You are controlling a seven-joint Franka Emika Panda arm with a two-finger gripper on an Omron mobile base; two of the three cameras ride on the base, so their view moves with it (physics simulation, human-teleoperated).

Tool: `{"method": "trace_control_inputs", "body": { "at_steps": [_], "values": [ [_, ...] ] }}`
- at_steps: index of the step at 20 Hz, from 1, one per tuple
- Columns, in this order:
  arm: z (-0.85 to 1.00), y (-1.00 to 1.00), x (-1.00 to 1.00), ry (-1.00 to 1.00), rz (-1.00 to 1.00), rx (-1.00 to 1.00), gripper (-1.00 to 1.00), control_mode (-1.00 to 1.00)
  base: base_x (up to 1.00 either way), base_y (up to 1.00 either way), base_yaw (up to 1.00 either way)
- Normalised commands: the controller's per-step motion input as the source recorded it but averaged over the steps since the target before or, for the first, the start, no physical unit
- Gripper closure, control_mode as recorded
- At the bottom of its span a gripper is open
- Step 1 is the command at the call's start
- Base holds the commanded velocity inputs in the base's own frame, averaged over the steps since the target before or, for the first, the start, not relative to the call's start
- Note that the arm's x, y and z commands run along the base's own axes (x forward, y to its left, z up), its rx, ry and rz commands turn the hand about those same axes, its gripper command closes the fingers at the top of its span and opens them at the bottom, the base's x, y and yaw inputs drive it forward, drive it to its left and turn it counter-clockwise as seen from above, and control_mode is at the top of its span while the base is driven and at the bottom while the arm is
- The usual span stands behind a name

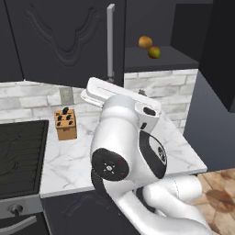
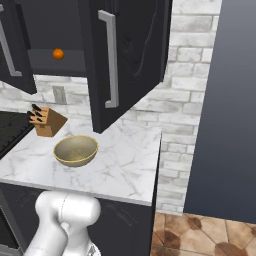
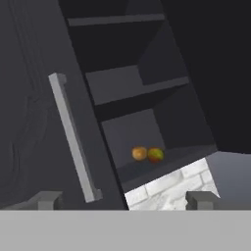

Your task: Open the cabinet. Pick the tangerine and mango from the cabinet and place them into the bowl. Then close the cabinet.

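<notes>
Nearest the cameras, the white arm (image 1: 133, 151) rises over the front edge of the marble counter (image 2: 125, 167), its elbow bulking large in the left base view. At the bottom of the hand view, the hand (image 3: 126, 200) shows its two small tips set wide apart with nothing between them; it is open and holds nothing, and it looks straight at the edge of a door and its long silver bar handle (image 3: 73, 139).

On the counter, seen from the right base view, the tan-gold bowl (image 2: 75, 150) sits near the middle with nothing visible inside it. Just behind it to the left, against the brick wall, stands the wooden knife block (image 2: 46, 121) with dark handles sticking out. Left of the block, in the left base view, lies the black stove top (image 1: 20, 153).

Above the counter hangs the cabinet (image 1: 64, 36), dark charcoal with carved panels. Both of its doors stand swung out; the right door (image 2: 125, 55) juts forward over the counter. On the lowest shelf (image 1: 160, 58), well apart from the hand, the mango (image 1: 154, 52) rests with green and red skin, just beside a duller brownish-orange fruit (image 1: 145, 42) on its left. Further left on the same shelf, the right base view shows the tangerine (image 2: 58, 54), small and bright orange, by itself. The shelves above look bare and dark in the hand view.
</notes>
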Motion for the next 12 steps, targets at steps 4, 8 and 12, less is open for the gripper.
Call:
{"method": "trace_control_inputs", "body": {
  "at_steps": [4, 8, 12],
  "values": [
    [0.07, -0.83, 0.00, -0.02, 0.14, 0.20, -1.00, -1.00, 0.00, 0.00, 0.00],
    [0.00, -0.64, 0.09, 0.00, 0.20, 0.11, -1.00, -1.00, 0.00, 0.00, 0.00],
    [0.00, -0.55, 0.18, 0.00, 0.28, 0.11, -1.00, -1.00, 0.00, 0.00, 0.00]
  ]
}}
